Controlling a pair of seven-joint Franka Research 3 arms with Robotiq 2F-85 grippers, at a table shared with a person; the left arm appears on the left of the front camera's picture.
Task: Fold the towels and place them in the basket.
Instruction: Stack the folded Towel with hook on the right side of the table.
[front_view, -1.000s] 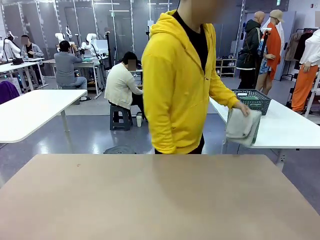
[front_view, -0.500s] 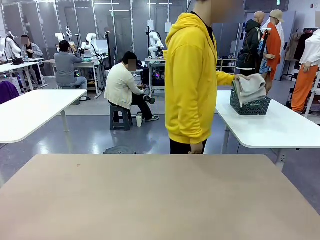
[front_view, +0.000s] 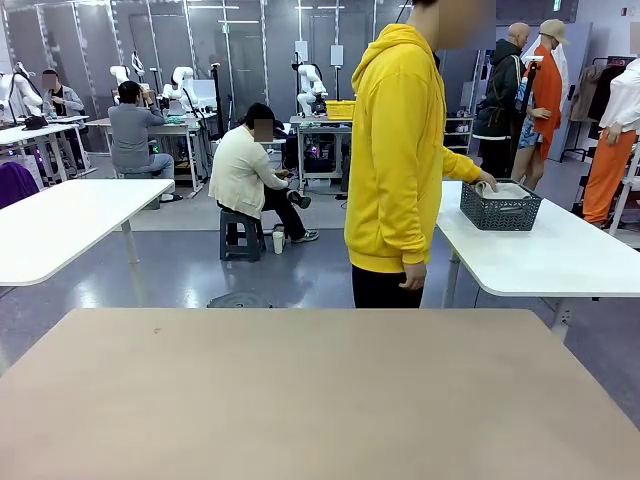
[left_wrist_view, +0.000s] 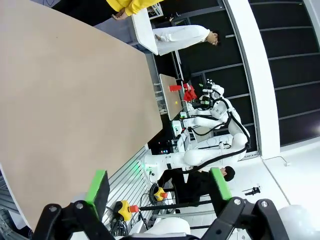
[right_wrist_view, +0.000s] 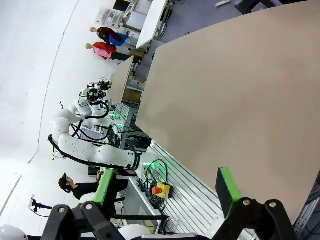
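Note:
A person in a yellow hoodie (front_view: 400, 150) stands past the far edge of the brown table (front_view: 300, 400), turned toward a white side table. A dark grey mesh basket (front_view: 500, 207) sits on that side table, and the person's hand presses a cream-white towel (front_view: 503, 189) into it. My left gripper (left_wrist_view: 159, 186) hangs open off the table's side, nothing between its green pads. My right gripper (right_wrist_view: 167, 190) is open too, off the table's edge, with nothing in it.
The white side table (front_view: 560, 260) stands at the far right, another white table (front_view: 60, 225) at the far left. Other people sit at workbenches in the background. A yellow crate (front_view: 341, 109) rests on a distant bench.
The person turned to the side table, lifted the cream-white towel from hip height over the basket, and now holds it down inside. Both grippers stayed as they were.

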